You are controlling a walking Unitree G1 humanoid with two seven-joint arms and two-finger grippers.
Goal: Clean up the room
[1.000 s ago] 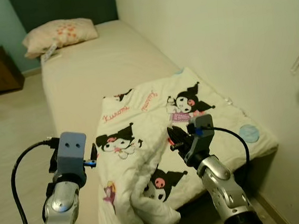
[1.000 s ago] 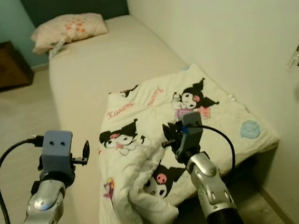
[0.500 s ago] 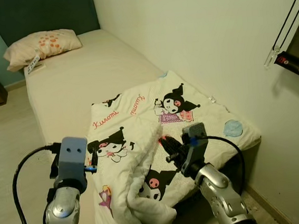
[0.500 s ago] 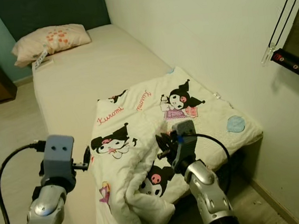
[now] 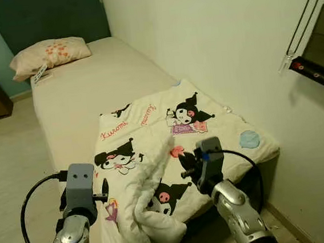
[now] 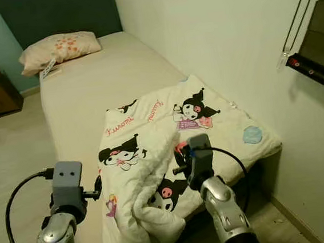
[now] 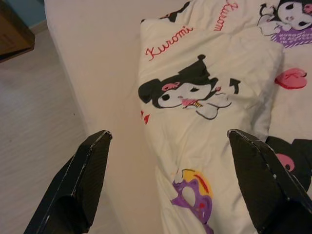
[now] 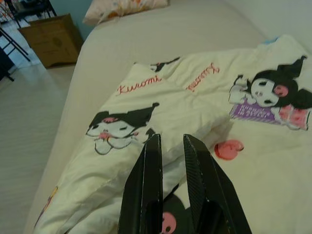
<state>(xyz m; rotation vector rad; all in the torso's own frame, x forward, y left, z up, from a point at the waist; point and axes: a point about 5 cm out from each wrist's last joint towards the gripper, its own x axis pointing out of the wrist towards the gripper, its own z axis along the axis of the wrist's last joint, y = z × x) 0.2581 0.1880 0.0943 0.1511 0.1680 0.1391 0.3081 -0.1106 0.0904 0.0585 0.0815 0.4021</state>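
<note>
Standing at the foot of the bed (image 5: 74, 101) now, both arms raised over the blanket (image 5: 170, 149). It lies rumpled across the foot end, one corner folded back on itself and a bunched part hanging off the near edge toward the floor. My left gripper (image 7: 170, 180) is spread wide, released, hovering above the hanging side. My right gripper (image 8: 170, 195) has its fingers nearly together with a slim gap, nothing between them, above the folded ridge. Risk from here, as I judge it: pinching only the top layer of that fold, so the rest slides off the mattress. The blanket's long axis looks to run across the bed, wall to floor side, its free folded corner pointing toward the pillow (image 5: 49, 52) at the far end
</note>
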